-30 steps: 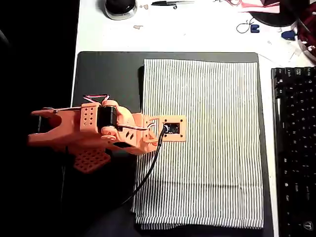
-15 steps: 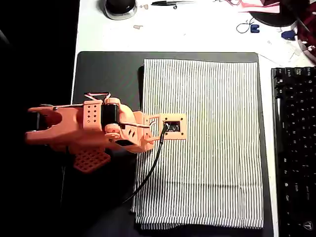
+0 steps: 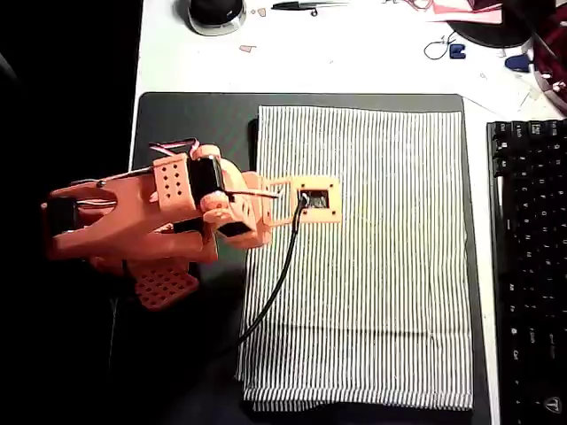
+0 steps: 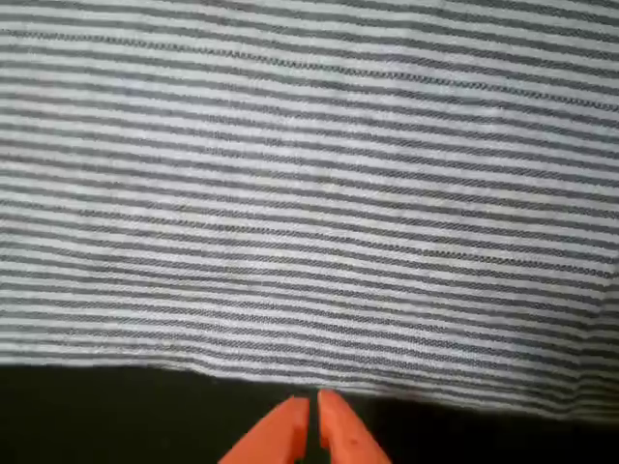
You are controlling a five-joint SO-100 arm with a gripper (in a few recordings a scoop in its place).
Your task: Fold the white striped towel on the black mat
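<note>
The orange pincer point(image 4: 311, 418), fingertips nearly together, has shifted along the thin white pinstriped towel's point(image 3: 363, 257) left edge. The towel lies flat on the matte black rectangular mat point(image 3: 190, 133).

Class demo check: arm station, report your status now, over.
Gripper shut, empty, poised at the white striped towel near its left edge in the overhead view. Towel flat, unfolded on the black mat. Nothing on the towel in the way.
</note>
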